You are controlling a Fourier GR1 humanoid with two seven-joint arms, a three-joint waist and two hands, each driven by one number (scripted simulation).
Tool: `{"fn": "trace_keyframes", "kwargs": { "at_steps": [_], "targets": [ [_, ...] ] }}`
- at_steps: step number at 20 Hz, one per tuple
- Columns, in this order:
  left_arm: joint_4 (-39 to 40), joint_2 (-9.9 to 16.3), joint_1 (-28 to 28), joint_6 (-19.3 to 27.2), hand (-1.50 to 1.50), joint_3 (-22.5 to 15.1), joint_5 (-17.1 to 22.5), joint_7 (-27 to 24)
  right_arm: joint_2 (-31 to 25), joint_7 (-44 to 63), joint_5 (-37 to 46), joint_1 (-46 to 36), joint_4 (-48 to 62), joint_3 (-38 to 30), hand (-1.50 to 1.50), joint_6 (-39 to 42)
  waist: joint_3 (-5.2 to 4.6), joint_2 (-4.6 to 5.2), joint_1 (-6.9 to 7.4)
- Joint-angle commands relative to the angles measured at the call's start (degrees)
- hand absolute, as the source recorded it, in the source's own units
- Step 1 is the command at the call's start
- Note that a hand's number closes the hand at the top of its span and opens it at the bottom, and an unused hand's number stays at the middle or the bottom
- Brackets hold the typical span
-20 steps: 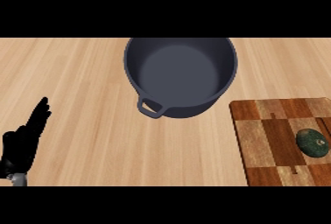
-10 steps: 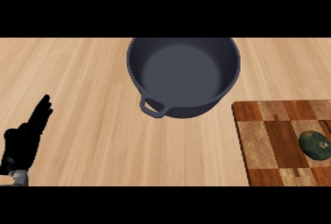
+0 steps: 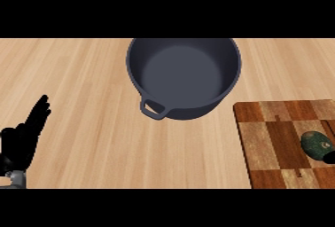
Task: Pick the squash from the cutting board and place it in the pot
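Observation:
A dark green squash (image 3: 317, 143) lies on the wooden cutting board (image 3: 274, 142) at the right edge of the head view. The dark grey pot (image 3: 185, 73) stands empty at the top centre, its loop handle pointing toward me. A small black part of my right hand (image 3: 330, 157) shows at the right edge, just below the squash and touching or nearly touching it. My left hand (image 3: 20, 142) rests open at the lower left, fingers up, far from the squash and the pot.
The light wooden counter (image 3: 85, 88) spreads around the pot and the board. A gap of bare counter separates the pot's near wall from the board's far left corner.
The pot and the board have stayed at almost the same place in the view. A black part of my right hand has come in at the right edge beside the squash. The left hand stayed still.

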Motion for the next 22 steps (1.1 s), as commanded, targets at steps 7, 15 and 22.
{"fn": "trace_keyframes", "kwargs": {
  "at_steps": [7,15,22],
  "targets": [
    [1.52,-2.53,-0.81,-0.60,0.00,0.75,-2.11,-0.72,3.82,2.73,3.58,-7.67,9.67,1.63,-1.50,6.23,0.02,-0.10,-0.69],
    [-0.27,-2.66,2.46,-2.61,0.00,2.78,-2.69,-2.06,9.85,3.72,8.80,-9.95,13.54,3.10,-1.50,4.77,0.01,-0.12,-0.64],
    [1.15,-4.28,0.80,-3.44,0.00,4.21,-4.31,-2.19,12.05,-0.09,13.34,-7.39,13.93,1.03,-1.50,6.17,0.00,-0.17,-1.02]
  ]
}}
